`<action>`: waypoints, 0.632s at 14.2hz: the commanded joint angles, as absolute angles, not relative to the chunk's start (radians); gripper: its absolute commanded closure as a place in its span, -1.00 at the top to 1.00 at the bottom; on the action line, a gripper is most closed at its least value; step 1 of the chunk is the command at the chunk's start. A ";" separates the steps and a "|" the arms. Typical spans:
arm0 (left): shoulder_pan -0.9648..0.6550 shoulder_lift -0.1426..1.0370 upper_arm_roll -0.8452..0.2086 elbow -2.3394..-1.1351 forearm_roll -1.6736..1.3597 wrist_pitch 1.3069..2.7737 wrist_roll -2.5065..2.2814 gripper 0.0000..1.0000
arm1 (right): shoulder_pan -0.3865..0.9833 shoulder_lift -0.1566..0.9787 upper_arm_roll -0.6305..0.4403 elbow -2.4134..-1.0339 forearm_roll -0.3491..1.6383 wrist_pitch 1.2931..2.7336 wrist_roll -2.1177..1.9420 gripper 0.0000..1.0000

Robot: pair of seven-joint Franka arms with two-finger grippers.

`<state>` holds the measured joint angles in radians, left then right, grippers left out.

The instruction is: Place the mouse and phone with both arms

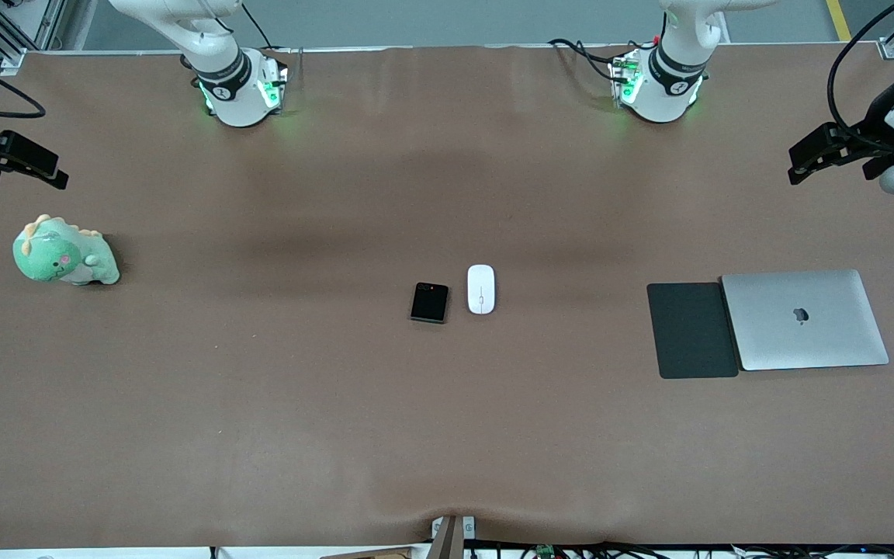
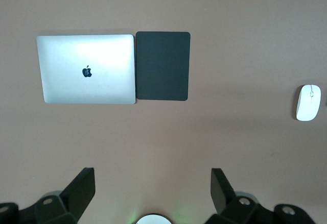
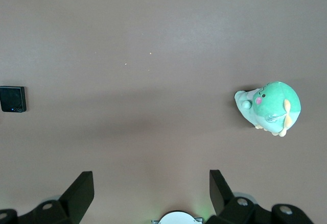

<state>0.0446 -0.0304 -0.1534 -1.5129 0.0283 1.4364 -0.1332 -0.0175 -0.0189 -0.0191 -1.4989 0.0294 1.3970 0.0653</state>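
The brown bench [image 1: 447, 435] holds phone [image 1: 429, 302] and mouse [image 1: 481, 289] side by side at its centre, mouse at the phone's three o'clock, within either arm's reach. Left gripper [image 2: 153, 191] and right gripper [image 3: 152, 191] wait aloft at their ends, released and empty.

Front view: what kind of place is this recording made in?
Most likely a robotics lab bench dressed as a desk. Two white robot arms stand on green-lit bases on a brown-covered table, and cables run along its edges. A closed silver laptop, white oval mouse and glossy black folded phone serve as props.
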 commanded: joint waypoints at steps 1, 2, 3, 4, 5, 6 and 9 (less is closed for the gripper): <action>0.048 -0.048 -0.152 -1.509 0.031 1.417 -0.104 1.00 | -0.037 -0.021 -0.003 -1.486 0.025 1.387 0.057 1.00; 0.048 -0.048 -0.152 -1.509 0.031 1.417 -0.104 1.00 | -0.037 -0.021 -0.003 -1.486 0.025 1.387 0.057 1.00; 0.048 -0.048 -0.152 -1.509 0.032 1.417 -0.103 1.00 | -0.035 -0.020 -0.003 -1.486 0.025 1.387 0.057 1.00; 0.048 -0.046 -0.152 -1.508 0.035 1.417 -0.103 1.00 | -0.035 -0.020 -0.003 -1.486 0.025 1.387 0.057 1.00; 0.049 -0.045 -0.152 -1.497 0.035 1.417 -0.103 1.00 | -0.035 -0.020 -0.003 -1.486 0.025 1.388 0.057 1.00; 0.049 -0.043 -0.152 -1.491 0.038 1.417 -0.104 1.00 | -0.035 -0.020 -0.003 -1.486 0.025 1.385 0.057 1.00; 0.049 -0.028 -0.150 -1.483 0.035 1.417 -0.106 1.00 | -0.032 -0.017 -0.002 -1.488 0.025 1.385 0.057 1.00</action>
<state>0.0457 -0.0304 -0.1528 -1.5012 0.0283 1.4356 -0.1332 -0.0175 -0.0189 -0.0170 -1.4989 0.0294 1.3965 0.0653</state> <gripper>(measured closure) 0.000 0.000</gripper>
